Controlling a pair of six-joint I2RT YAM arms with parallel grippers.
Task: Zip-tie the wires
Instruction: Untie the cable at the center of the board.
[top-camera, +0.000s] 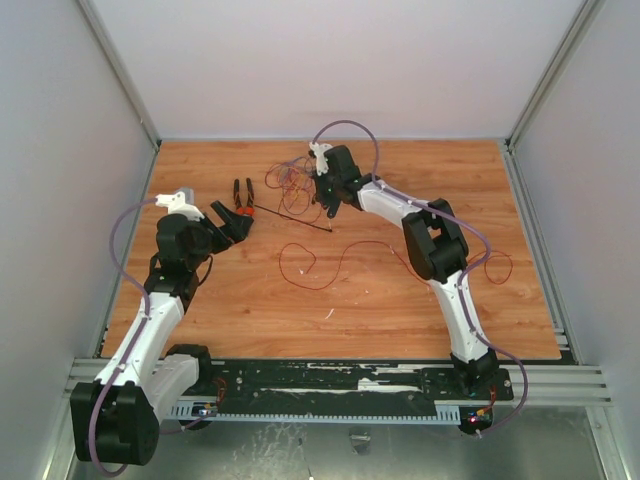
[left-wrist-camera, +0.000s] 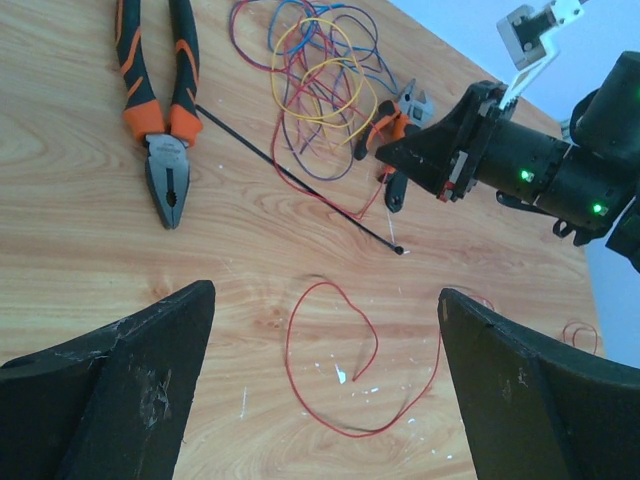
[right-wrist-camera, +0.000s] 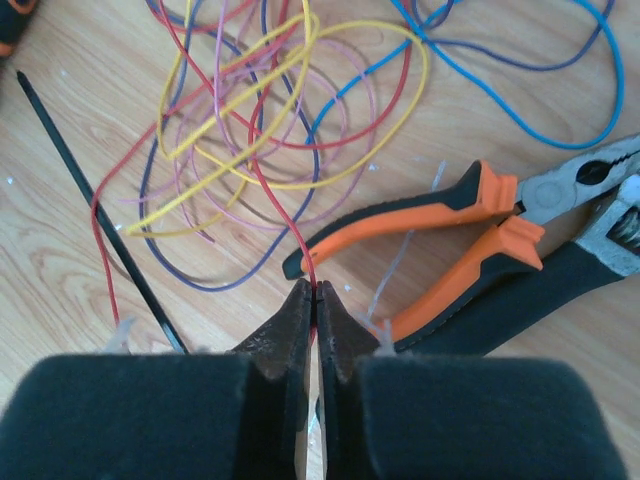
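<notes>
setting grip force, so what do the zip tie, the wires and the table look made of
The zip tie: black plastic, semi-matte, thin straight strip. The wires: likely metal cores in coloured plastic insulation, smooth and glossy; cores not visible. The table: wood or wood-look laminate, pale grain, white flecks.

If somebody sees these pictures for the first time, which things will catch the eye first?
The colourful tangle of wires at the far middle of the table, where the right gripper is shut on one red strand. Beside it lies the straight black zip tie, with orange-handled pliers further left, in front of the open left gripper.
</notes>
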